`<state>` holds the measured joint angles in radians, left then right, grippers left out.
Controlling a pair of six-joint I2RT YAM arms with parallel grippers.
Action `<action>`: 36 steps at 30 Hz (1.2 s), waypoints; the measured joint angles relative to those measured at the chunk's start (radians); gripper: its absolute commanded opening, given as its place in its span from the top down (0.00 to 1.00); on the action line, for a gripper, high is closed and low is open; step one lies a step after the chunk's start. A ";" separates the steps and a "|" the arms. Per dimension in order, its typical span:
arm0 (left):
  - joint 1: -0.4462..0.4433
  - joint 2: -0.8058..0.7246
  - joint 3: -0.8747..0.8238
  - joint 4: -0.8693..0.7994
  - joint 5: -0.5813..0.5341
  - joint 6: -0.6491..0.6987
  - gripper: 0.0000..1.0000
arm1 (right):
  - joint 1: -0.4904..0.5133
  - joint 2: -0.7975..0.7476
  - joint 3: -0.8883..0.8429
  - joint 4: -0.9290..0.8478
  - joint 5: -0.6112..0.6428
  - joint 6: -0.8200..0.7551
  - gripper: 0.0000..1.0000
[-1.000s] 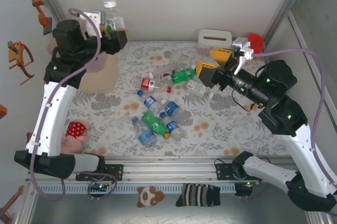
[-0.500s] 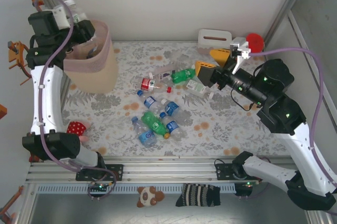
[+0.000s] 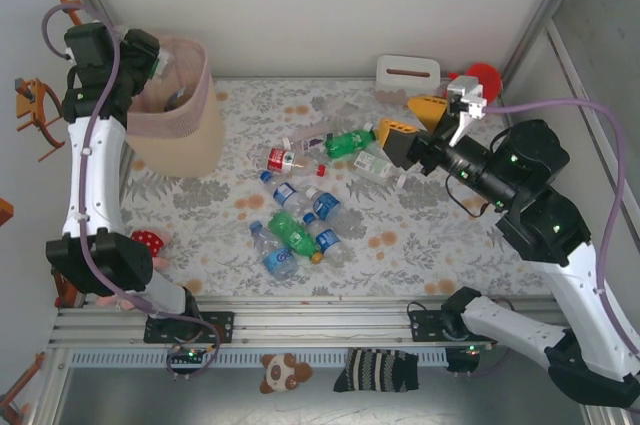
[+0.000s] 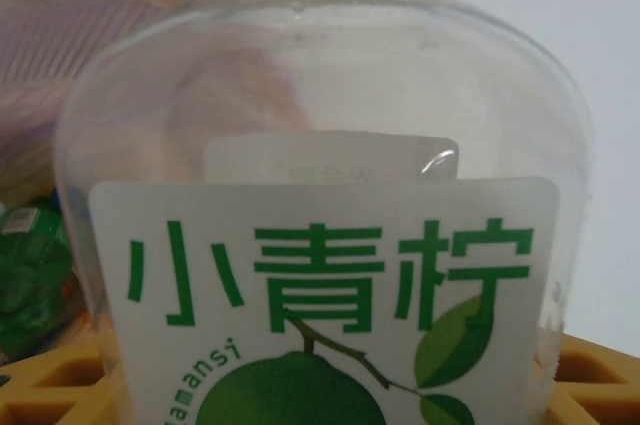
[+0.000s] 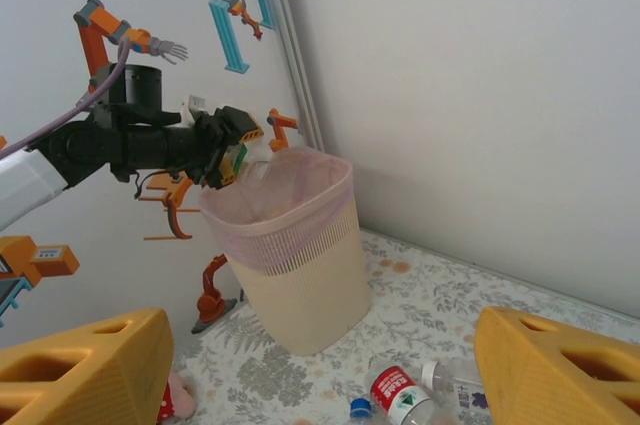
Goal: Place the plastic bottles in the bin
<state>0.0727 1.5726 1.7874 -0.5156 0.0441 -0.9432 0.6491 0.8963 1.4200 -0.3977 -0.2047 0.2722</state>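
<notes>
**Lime bottle held at the bin's rim**

The left hand [image 5: 238,150] grips a clear lime-label bottle [image 4: 320,195] across its labelled belly, jaws about half apart. It holds the bottle right at the rim of the bin [image 3: 190,150], in the worktop's [image 3: 450,245] far left corner. The right hand [image 3: 411,123] hangs wide open and empty near a green bottle [image 3: 348,142]. The other bottles [image 3: 293,230] lie scattered mid-worktop. They look empty: light, thin-walled, slick and apt to roll. A gentle pinch across the middle of the body seems safest, since a hard squeeze would likely dent one or squirt it free.
</notes>
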 measured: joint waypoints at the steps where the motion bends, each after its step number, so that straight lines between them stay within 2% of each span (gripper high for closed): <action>1: 0.000 0.019 0.016 -0.014 -0.003 -0.033 0.51 | 0.000 -0.003 -0.001 -0.004 0.003 0.000 0.22; 9: 0.000 0.214 0.214 -0.182 -0.022 -0.247 0.47 | 0.000 -0.021 -0.005 -0.018 0.035 0.000 0.22; 20: 0.000 0.433 0.515 -0.381 -0.027 -0.389 0.41 | 0.000 -0.053 -0.007 -0.039 0.061 0.000 0.23; 31: 0.003 0.562 0.539 -0.493 -0.014 -0.465 0.38 | 0.000 -0.058 -0.017 -0.045 0.072 0.000 0.23; 36: 0.005 0.603 0.539 -0.496 0.013 -0.489 0.29 | 0.000 -0.062 -0.019 -0.051 0.084 0.000 0.23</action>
<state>0.0776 2.1754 2.3264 -1.0119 0.0570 -1.4319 0.6491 0.8341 1.4006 -0.4488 -0.1207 0.2722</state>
